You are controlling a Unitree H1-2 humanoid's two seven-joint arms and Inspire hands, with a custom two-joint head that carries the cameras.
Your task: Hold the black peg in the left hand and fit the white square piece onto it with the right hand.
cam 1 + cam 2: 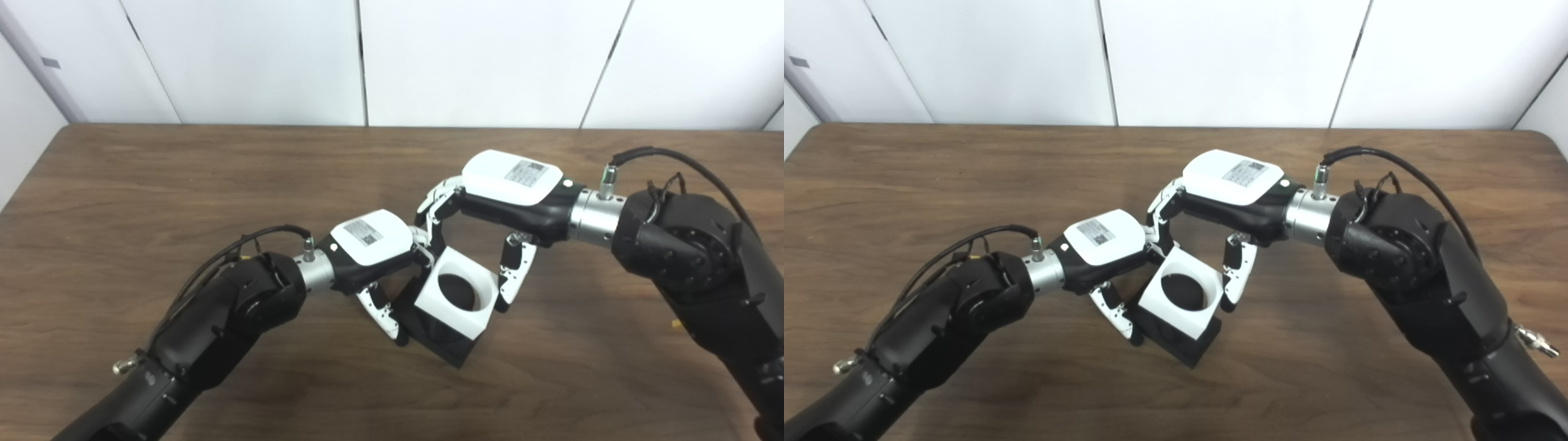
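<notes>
Near the tabletop (122, 184) centre, the left hand (370, 245) was clamped on the black peg (444, 343); the right hand (508, 196) gripped the white square piece (456, 300), already over the peg; pressing it squarely down, untilted, would likely seat it.

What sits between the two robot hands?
The white piece, held over the black peg, between left hand and right hand; both views show it.
</notes>
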